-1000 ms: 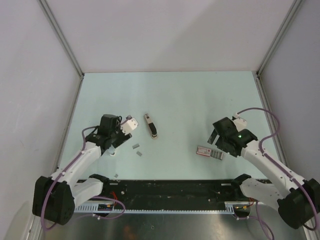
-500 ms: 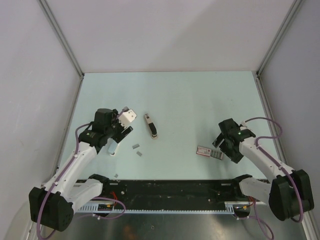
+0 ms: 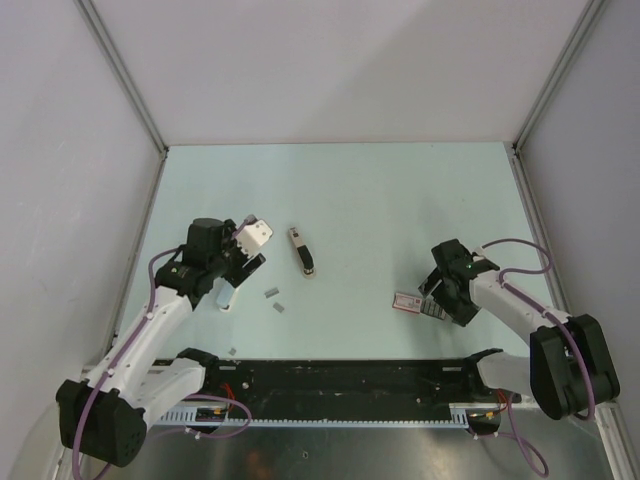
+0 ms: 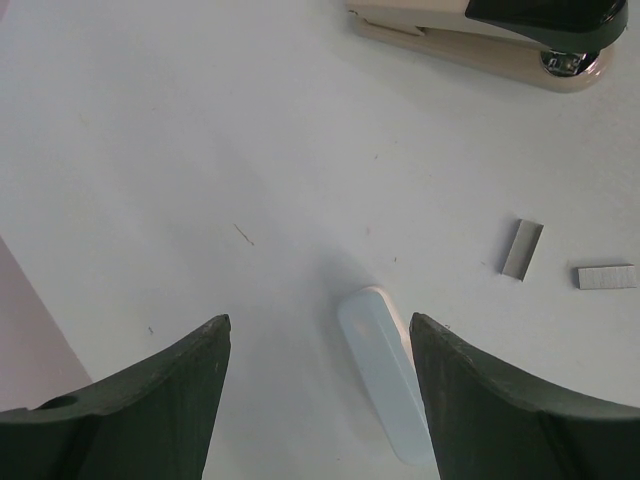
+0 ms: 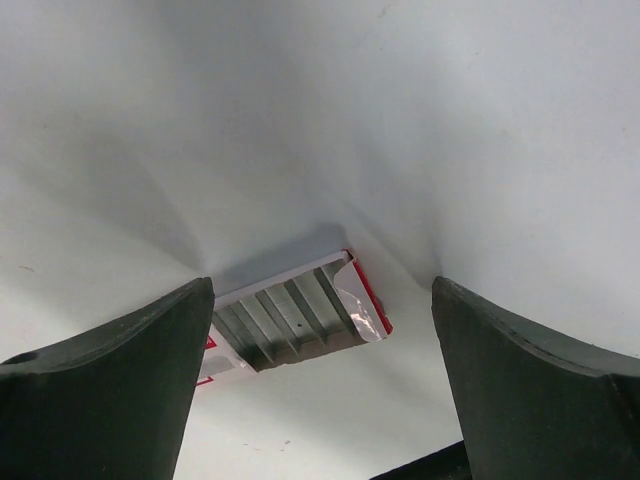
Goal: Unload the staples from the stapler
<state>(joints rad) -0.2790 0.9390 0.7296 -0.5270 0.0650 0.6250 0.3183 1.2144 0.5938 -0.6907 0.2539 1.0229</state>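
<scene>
Elbows bent, both arms hang low — left tool (image 4: 315, 345) spread empty, right tool (image 5: 322, 300) likewise; slim beige-and-black stapler (image 4: 480, 30) lies ahead-right of left tool, short grey metal staples (image 4: 522, 249) nearer.

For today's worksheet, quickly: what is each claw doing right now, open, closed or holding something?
Left claw: open, empty, over a white stick.
Right claw: open, empty, over the box.

Pink-edged box (image 5: 290, 325) and white stick (image 4: 385, 385)

Bright, even overhead light; soft faint shadows; close wrist views slightly blurred.
</scene>
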